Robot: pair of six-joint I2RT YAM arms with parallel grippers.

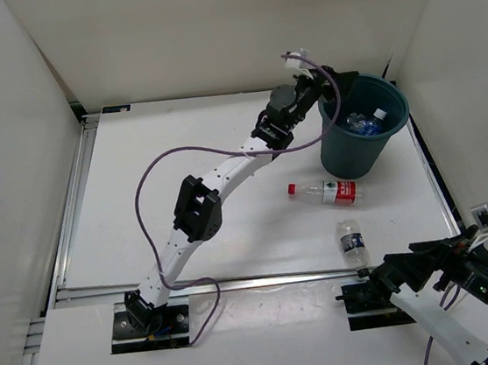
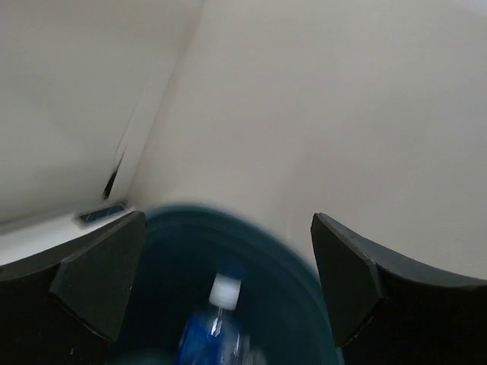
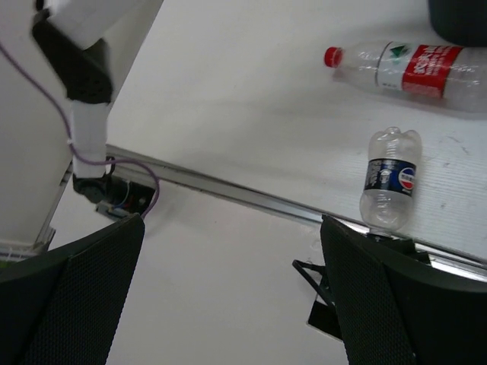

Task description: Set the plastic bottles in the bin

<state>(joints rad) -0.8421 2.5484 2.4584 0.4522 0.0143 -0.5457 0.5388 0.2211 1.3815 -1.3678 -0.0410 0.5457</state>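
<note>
The dark teal bin [image 1: 356, 156] stands at the far right of the table. Blue-labelled clear bottles [image 1: 362, 123] lie inside it. My left gripper [image 1: 319, 84] is open over the bin's left rim, holding nothing. In the left wrist view my gripper [image 2: 228, 243] looks down into the bin [image 2: 266, 243], where a blurred blue-labelled bottle [image 2: 213, 327] with a white cap shows. A red-capped, red-labelled bottle [image 1: 326, 192] lies on the table in front of the bin. A shorter dark-labelled bottle [image 1: 351, 242] lies nearer. My right gripper [image 1: 380, 277] is open and empty high above the table.
The right wrist view shows the red-labelled bottle [image 3: 415, 67], the short bottle [image 3: 389, 179] by a metal rail [image 3: 251, 196] at the table's near edge, and the left arm's base [image 3: 76, 61]. White walls enclose the table.
</note>
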